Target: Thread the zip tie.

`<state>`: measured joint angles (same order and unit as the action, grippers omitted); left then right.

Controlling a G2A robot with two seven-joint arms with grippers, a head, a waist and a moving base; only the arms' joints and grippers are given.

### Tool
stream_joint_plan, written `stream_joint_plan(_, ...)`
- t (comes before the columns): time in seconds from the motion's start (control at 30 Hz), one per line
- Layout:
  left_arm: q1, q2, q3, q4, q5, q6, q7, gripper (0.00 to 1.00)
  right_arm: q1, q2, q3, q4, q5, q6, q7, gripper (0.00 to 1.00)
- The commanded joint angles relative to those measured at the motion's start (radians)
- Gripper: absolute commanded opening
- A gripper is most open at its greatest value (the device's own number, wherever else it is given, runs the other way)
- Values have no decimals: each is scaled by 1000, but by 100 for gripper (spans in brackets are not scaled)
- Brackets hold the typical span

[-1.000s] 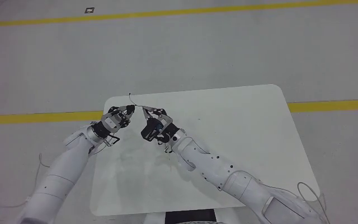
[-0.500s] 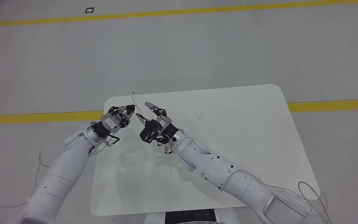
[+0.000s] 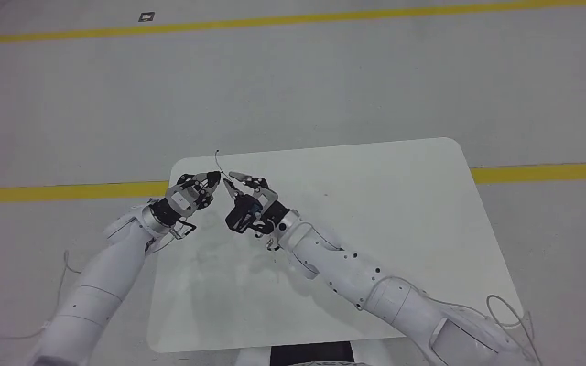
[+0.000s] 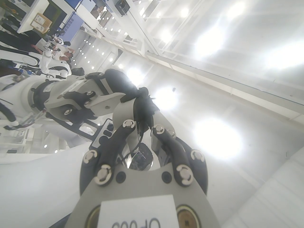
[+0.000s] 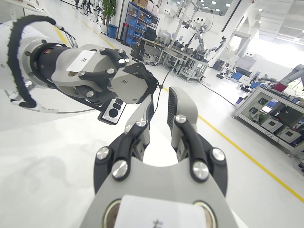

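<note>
left gripper point(image 3: 211, 182) pinches zip tie point(image 5: 161, 86) over white table point(image 3: 403, 229); right gripper point(image 5: 159, 100) spread around it; yellow-striped floor point(image 3: 366, 82)

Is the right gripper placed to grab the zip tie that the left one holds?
Likely yes: the right gripper is open, and the zip tie, pinched by the left gripper, appears to run between its fingers with nothing in the way.

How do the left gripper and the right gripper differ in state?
The left gripper is shut; the right gripper is open. The left gripper clamps the zip tie; the right gripper grips nothing, the tie's strand running between its open jaws. Both are raised over the table, tips close together.
</note>
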<state>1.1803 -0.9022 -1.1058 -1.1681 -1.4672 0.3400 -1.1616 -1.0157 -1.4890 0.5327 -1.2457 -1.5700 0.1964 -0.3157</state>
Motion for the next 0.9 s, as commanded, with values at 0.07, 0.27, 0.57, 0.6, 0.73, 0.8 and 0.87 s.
stream_joint_plan(0.07, 0, 0, 0, 0, 0, 0, 0, 0, 1, -2, 1, 4, 0, -2, -5, 11)
stream_joint_plan(0.27, 0, 0, 0, 0, 0, 0, 0, 0, 6, -5, 0, 9, 0, -3, -4, 0)
stream_joint_plan(0.57, 0, 0, 0, 0, 0, 0, 0, 0, 12, -2, -5, 22, 0, 17, 11, 0)
stream_joint_plan(0.6, 0, 0, 0, 0, 0, 0, 0, 0, 11, -1, -5, 21, 0, 18, 12, 0)
stream_joint_plan(0.73, 0, 0, 0, 0, 0, 0, 0, 0, 7, 5, 0, 20, 0, 20, 12, 0)
stream_joint_plan(0.8, 0, 0, 0, 0, 0, 0, 0, 0, 4, 7, 4, 19, 0, 21, 12, 0)
stream_joint_plan(0.87, 0, 0, 0, 0, 0, 0, 0, 0, -2, 10, 9, 17, 0, 21, 12, 0)
